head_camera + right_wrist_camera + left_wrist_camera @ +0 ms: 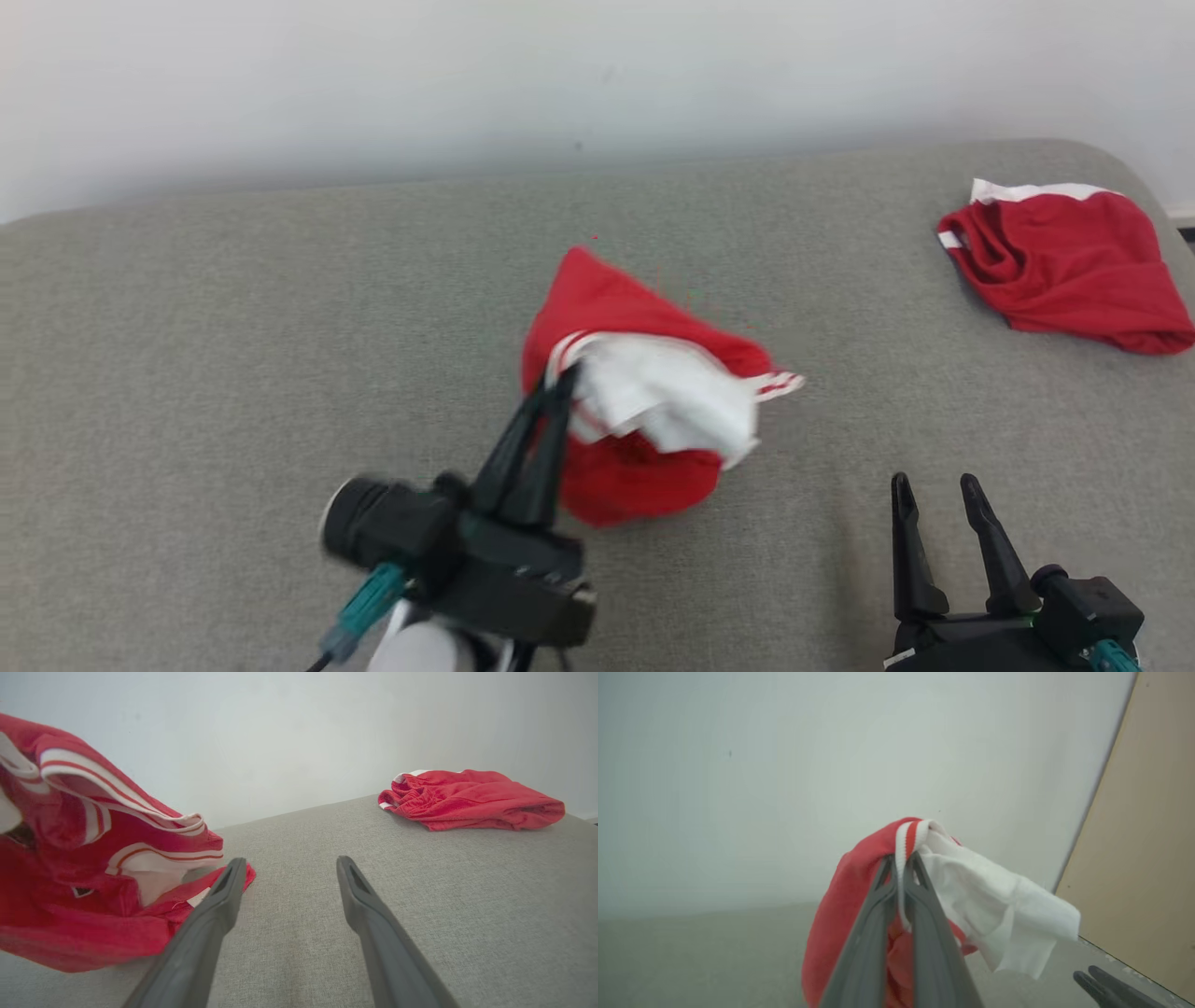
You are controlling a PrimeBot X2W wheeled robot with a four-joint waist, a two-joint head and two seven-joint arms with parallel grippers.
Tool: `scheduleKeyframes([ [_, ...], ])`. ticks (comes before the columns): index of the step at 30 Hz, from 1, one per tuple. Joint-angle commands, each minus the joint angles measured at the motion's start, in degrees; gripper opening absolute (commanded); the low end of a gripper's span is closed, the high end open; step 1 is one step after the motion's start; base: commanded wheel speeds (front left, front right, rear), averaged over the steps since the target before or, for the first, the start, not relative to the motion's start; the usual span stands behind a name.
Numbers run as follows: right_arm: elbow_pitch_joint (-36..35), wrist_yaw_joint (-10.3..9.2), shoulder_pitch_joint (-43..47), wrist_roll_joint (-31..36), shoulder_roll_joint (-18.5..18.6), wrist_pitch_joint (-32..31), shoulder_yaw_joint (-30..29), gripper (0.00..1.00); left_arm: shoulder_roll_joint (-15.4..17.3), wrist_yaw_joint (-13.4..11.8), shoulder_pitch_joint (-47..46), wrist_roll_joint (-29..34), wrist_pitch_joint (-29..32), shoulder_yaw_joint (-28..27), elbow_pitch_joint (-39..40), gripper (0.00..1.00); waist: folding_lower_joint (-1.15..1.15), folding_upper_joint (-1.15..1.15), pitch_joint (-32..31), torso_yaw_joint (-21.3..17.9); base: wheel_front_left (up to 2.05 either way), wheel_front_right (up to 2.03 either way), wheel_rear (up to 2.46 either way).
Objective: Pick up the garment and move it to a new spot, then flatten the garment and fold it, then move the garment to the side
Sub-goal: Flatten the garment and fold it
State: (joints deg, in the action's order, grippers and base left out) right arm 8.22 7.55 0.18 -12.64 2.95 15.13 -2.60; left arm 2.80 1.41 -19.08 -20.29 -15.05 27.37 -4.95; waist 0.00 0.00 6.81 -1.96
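Pinching garment [611, 303] edge, grey surface [233, 327] spreading around

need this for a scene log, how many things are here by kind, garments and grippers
garments: 2 (red and white garment pinched in the left gripper; red garment lying far right)
grippers: 2 (left gripper shut on cloth; right gripper open, holding nothing)
total: 4
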Motion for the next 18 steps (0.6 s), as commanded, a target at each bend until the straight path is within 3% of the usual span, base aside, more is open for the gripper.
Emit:
scheduleKeyframes([
  [1,-0.2,-0.15,0.4,0.5,-0.1,0.0,0.1,1.0,0.9,-0.7,3.6,0.1,-0.2,-2.7,-0.6,0.0,0.0,0.0,-0.5,1.3,0.0,0.0,0.0],
  [8,-0.3,-0.15,0.0,0.7,-0.1,0.0,-0.2,1.0,2.2,-0.2,13.3,0.4,-0.2,-11.7,-5.4,0.0,0.0,0.0,0.3,1.5,0.0,0.0,0.0],
  [17,0.2,-0.15,0.4,1.1,-0.1,0.0,-0.1,1.0,0.6,2.1,16.9,1.5,-0.2,-19.9,-15.0,0.0,0.0,0.0,-0.2,2.5,0.0,0.0,0.0],
  [18,0.2,-0.15,0.5,1.1,-0.1,0.0,-0.2,1.0,0.5,2.0,16.9,2.2,-0.2,-20.2,-15.5,0.36,0.0,0.0,-0.3,2.7,0.0,0.0,0.0],
])
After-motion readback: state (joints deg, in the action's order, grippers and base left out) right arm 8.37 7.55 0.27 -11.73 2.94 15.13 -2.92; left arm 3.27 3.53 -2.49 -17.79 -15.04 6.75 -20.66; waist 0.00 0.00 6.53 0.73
